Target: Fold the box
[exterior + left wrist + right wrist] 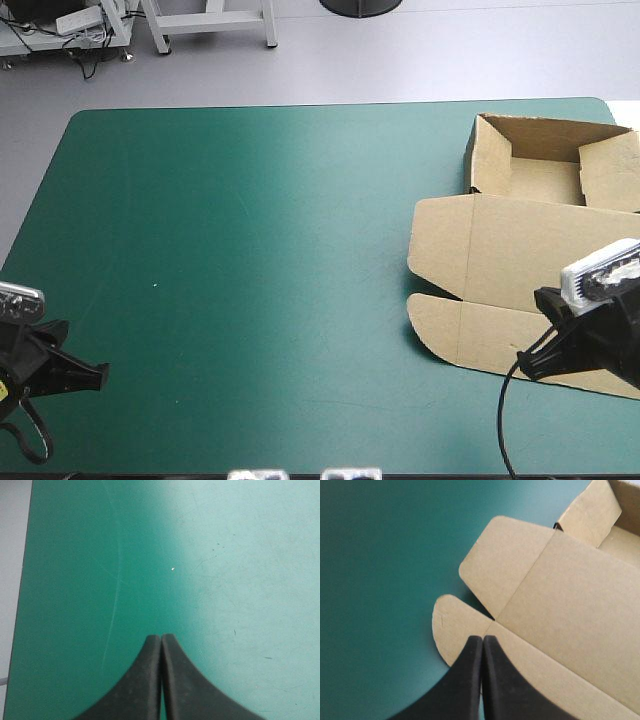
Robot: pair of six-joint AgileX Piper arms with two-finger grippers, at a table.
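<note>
Two grippers: both are seen with the black fingers (140, 690) pressed together into one pointed arch
Left gripper (100, 375): it is held over the near left corner of the table, above the bare teal-green cover (250, 250), well apart from the box
Right gripper (522, 365): it is held over the near right part of the table, its tips (482, 639) above the near edge of the lid, just where two rounded flaps meet; the board is not touched
Box (530, 250): brown, placed at the far right part of the table
Tray (540, 165): open, its walls are raised, near the far edge
Lid (520, 250): it is laid flat on the cover, on the near side of the tray
Flaps (440, 240): rounded, spread flat toward the middle of the table
White speck (173, 569): it is seen on the cover ahead of the left fingers
</note>
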